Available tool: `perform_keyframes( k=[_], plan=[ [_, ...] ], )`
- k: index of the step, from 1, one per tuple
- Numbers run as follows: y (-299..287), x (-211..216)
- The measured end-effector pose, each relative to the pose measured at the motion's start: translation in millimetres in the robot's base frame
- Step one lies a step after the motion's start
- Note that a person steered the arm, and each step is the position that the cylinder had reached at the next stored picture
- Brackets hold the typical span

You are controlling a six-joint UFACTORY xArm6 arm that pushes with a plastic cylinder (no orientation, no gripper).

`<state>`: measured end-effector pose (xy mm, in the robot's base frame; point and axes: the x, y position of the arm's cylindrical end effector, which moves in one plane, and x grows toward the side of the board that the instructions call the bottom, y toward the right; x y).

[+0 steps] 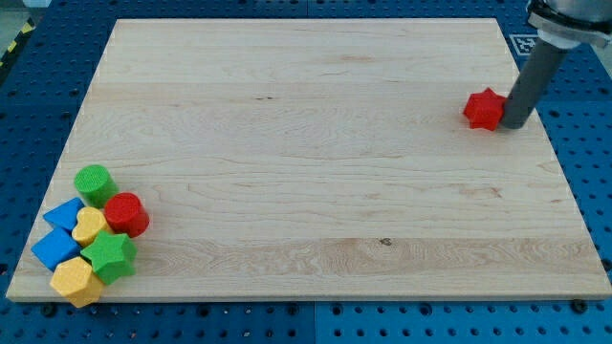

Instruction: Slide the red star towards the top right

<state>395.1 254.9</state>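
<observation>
The red star (484, 109) lies near the right edge of the wooden board (316, 153), in its upper right part. My tip (513, 125) rests on the board just to the right of the red star, touching or almost touching its right side. The dark rod rises from the tip toward the view's top right corner.
A cluster of blocks sits at the board's bottom left corner: a green cylinder (94, 182), a red cylinder (125, 214), a blue block (64, 214), a yellow block (89, 226), another blue block (54, 248), a green star (112, 256), a yellow hexagon (76, 280).
</observation>
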Motion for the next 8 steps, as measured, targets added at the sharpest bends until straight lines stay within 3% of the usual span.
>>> perform_keyframes(
  k=[2, 4, 6, 8],
  plan=[
    [0.0, -83.5],
    [7.1, -58.2],
    [7.1, -77.1],
    [7.9, -44.0]
  ],
)
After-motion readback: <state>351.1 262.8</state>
